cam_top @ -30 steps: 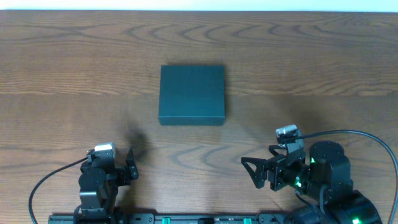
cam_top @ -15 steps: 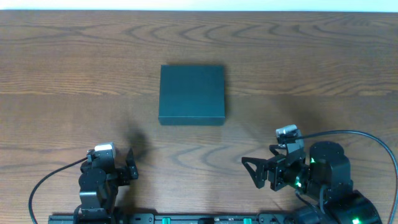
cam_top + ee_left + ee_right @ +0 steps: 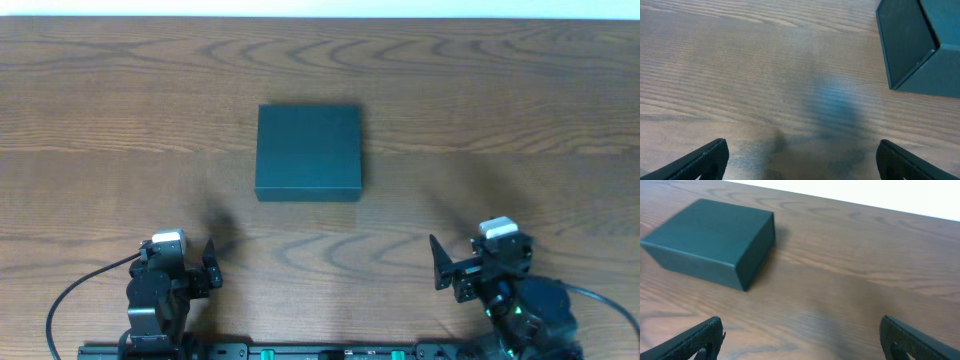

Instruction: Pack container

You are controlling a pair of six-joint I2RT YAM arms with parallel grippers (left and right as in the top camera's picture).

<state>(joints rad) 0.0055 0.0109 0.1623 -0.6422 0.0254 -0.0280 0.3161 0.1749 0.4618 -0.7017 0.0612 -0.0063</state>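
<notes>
The left arm sat folded low and the right arm was moving higher up, both at the near edge of the table (image 3: 500, 100), well apart from the closed container (image 3: 308, 150); the left gripper (image 3: 800, 157) stood spread wide; the right gripper (image 3: 801, 337) likewise.

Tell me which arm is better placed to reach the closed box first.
Left, probably. In the overhead view the left claw sits nearer the dark teal box than the right claw does. Both claws are open and empty.
</notes>
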